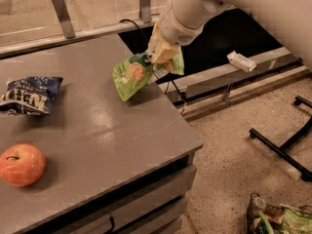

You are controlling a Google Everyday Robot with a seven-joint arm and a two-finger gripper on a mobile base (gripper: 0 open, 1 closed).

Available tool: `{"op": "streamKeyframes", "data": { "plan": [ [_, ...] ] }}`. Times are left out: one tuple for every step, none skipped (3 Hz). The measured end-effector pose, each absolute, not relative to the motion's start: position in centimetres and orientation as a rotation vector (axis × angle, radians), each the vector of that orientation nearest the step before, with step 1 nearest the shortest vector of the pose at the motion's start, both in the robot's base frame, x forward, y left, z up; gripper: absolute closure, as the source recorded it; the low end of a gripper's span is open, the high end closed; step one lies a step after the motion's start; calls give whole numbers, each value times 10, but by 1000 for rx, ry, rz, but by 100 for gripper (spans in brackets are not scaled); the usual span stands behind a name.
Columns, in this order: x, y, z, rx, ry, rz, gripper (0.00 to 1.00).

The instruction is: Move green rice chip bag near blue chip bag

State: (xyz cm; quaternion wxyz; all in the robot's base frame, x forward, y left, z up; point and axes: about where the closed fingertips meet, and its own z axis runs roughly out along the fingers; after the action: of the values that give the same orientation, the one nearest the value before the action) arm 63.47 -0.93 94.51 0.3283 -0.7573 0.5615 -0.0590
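The green rice chip bag (131, 77) hangs tilted in the air above the right part of the grey table (107, 130), held by its upper right end. My gripper (158, 57) is shut on that end, with the white arm reaching in from the upper right. The blue chip bag (30, 95) lies wrinkled on the table at the far left, well apart from the green bag.
A red-orange apple (21, 164) sits at the table's front left. Metal rail posts (62, 13) stand behind the table. A small white object (241, 61) lies on a ledge to the right. A black stand base (282, 150) and a basket of packaged items are on the floor.
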Motion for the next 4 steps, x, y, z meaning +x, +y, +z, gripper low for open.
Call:
{"op": "streamKeyframes", "data": {
  "plan": [
    [646,-1,946,-1986,1436,-143,100],
    [665,12,952,-1981,1387,-138,100],
    [678,23,953,-1969,1357,-124,100],
    [687,27,951,-1955,1349,-117,100]
  ]
}}
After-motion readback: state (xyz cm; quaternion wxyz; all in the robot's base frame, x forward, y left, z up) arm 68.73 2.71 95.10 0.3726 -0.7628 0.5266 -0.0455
